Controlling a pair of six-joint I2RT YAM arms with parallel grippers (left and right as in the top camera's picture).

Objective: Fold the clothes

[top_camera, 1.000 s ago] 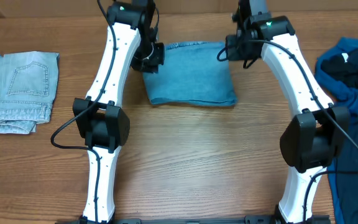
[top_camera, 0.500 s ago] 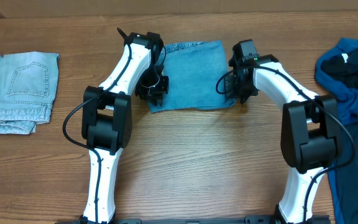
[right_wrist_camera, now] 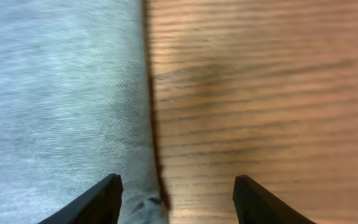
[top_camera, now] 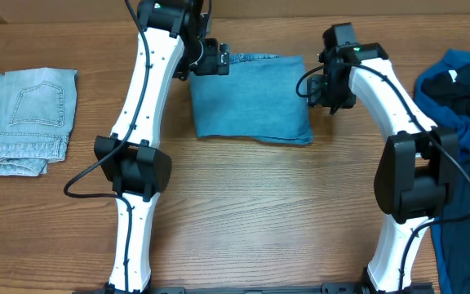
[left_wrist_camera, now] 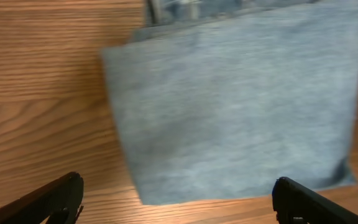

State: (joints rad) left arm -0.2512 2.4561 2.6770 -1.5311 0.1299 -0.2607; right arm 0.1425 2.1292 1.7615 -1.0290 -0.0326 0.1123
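Mid-blue jeans lie folded into a compact rectangle at the back-centre of the worktop. Left end effector hangs by the far-left corner, spread wide and empty. Right end effector is also parted, straddling the right edge and gripping nothing. Pale jeans sit folded far left. Deep-blue top is heaped far right, unfolded, and is likely what's left.

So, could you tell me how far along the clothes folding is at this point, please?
Done: the pale jeans lie folded at the left, and the mid-blue jeans lie in a folded rectangle at centre. In hand: nothing; the left gripper and right gripper stand open by the mid-blue jeans. Left: the deep-blue top lies crumpled at the right.
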